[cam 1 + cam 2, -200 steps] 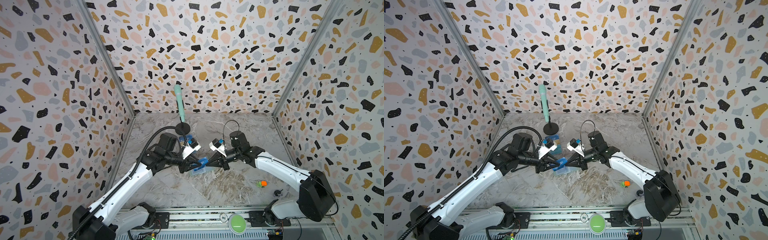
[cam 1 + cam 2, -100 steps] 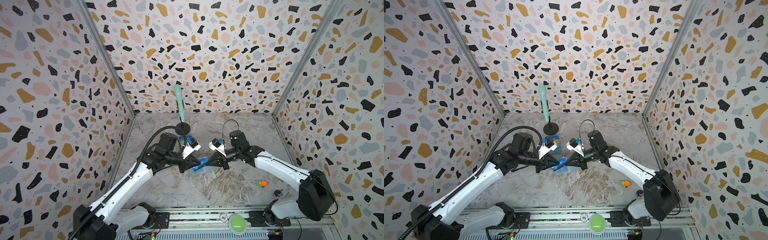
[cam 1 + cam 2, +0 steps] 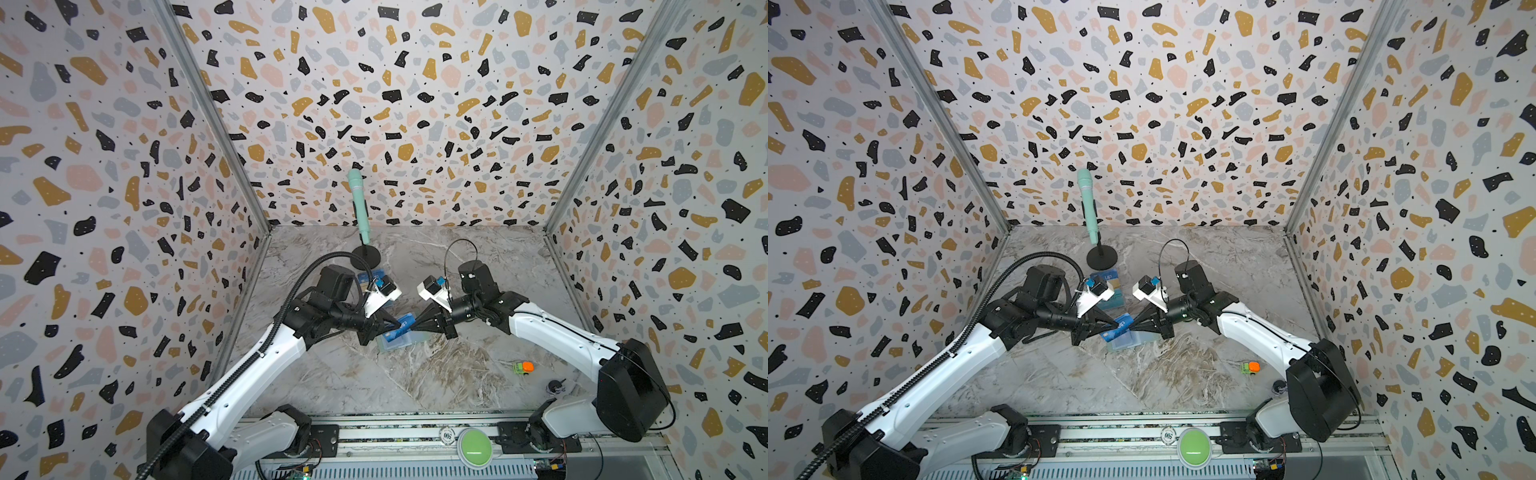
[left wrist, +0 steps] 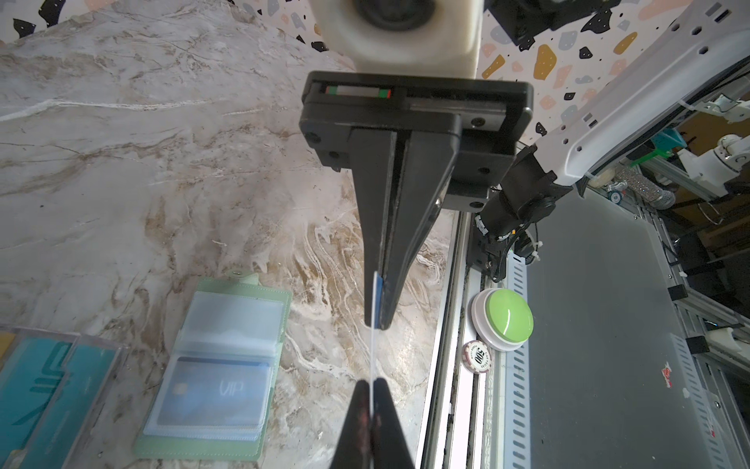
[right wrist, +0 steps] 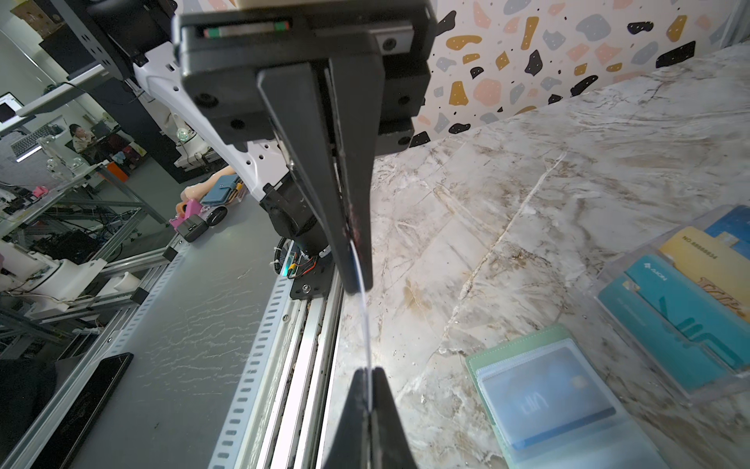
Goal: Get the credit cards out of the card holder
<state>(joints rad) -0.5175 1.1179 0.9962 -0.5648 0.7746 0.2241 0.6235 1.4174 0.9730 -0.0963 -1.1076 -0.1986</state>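
**Dark blue card (image 3: 1118,328) is pinched at both ends, clear of the card holder (image 4: 235,320)**

The left tool (image 4: 371,392) is clamped shut on one end of the card and the right tool (image 5: 369,379) on the opposite end. The card is strung between the two tips above the counter (image 3: 415,395), seen edge-on and slightly bowed in the right wrist view. Only thin margins are offered by such flat plastic, which would explain the fingertip pinches. The double hold is judged to be a handover. The card holder is left lying open and flat on the counter just below. The sleeve nearer its snap tab looks empty, and a second blue card (image 4: 215,396) is seen inside the farther sleeve, so one card is out and more extraction is judged to remain.
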